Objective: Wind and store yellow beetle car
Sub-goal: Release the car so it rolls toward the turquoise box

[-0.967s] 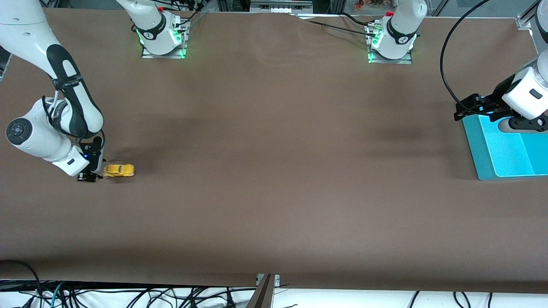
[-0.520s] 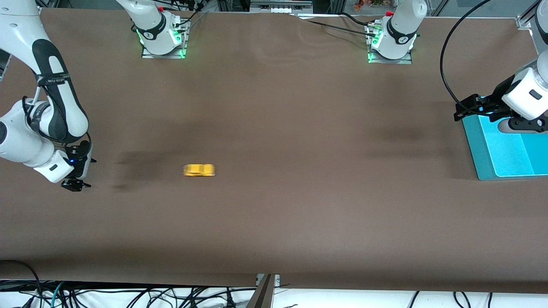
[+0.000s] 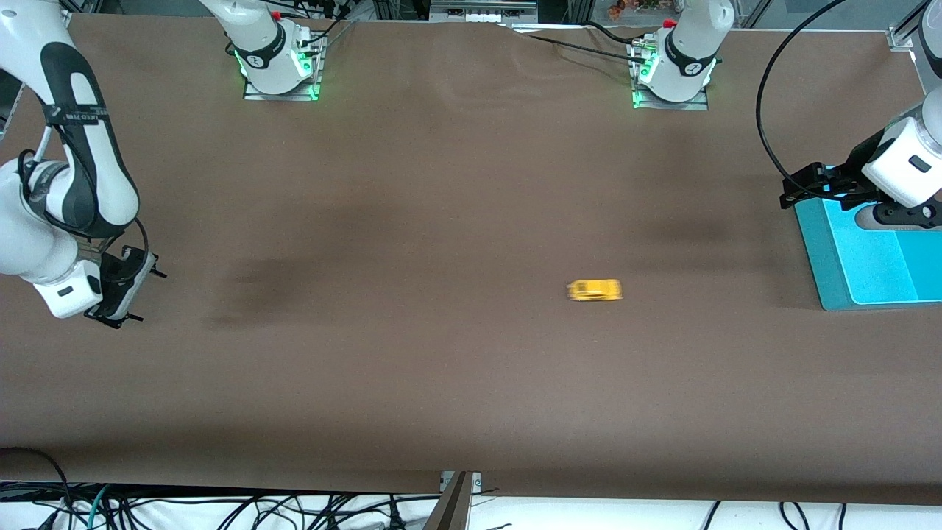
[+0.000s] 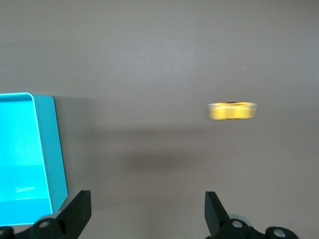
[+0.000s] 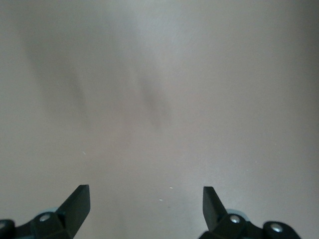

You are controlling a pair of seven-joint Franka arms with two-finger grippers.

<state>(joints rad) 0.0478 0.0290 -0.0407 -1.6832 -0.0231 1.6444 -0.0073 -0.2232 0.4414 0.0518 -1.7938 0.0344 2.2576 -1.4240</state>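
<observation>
The yellow beetle car (image 3: 595, 290) runs free on the brown table, blurred with speed, between the table's middle and the turquoise tray (image 3: 824, 272). The left wrist view shows the car (image 4: 232, 110) as a yellow streak out ahead of the tray's corner (image 4: 47, 149). My left gripper (image 3: 798, 190) hangs open over the tray's edge toward the robots' bases, nothing between its fingers (image 4: 79, 209). My right gripper (image 3: 118, 309) stands open and empty low over the table at the right arm's end, its fingers (image 5: 79, 201) wide over bare cloth.
The tray lies at the left arm's end of the table. Cables run along the table's edge nearest the front camera (image 3: 294, 508). A black cable (image 3: 765, 96) loops above the left arm. Both arm bases (image 3: 276, 66) stand with green lights.
The car has shot from beside my right gripper across the table toward the tray. My right gripper let it go, opened wide and drew back toward the right arm's end. The left arm stayed still.
</observation>
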